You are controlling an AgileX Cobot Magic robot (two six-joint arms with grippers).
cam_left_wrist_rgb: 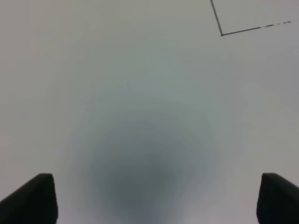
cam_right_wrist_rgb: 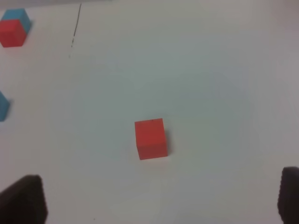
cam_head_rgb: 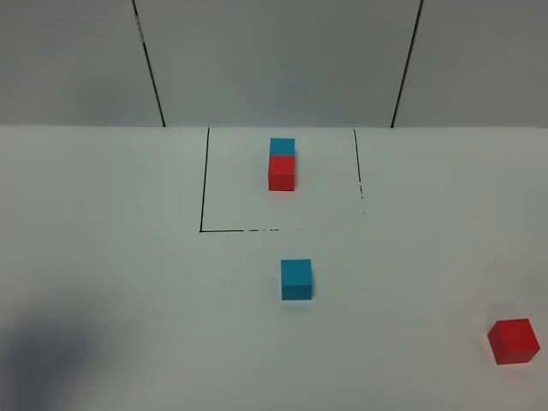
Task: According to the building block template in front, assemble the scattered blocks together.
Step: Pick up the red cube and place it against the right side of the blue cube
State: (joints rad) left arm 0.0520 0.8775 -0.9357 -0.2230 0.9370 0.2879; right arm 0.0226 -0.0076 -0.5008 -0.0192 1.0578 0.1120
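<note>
Cyan loose cube point(cam_head_rgb: 296, 279) sits on the near side of the framed template pair point(cam_head_rgb: 282, 171). The loose red cube point(cam_head_rgb: 514, 341) lies well apart toward my right, so nothing is joined yet. My left hand point(cam_left_wrist_rgb: 159, 200) hangs released over bare worktop point(cam_left_wrist_rgb: 140, 93), and my right hand point(cam_right_wrist_rgb: 157, 198) is released and empty, facing the red cube. Neither arm shows from the high camera, and each wrist view cuts its hand off at the tips.

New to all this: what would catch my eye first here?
Bright cubes on a plain white table. At the far middle, a joined cyan-and-red pair sits inside a thin black rectangle. A loose cyan cube lies just in front of that frame, and a loose red cube near the right edge.
</note>
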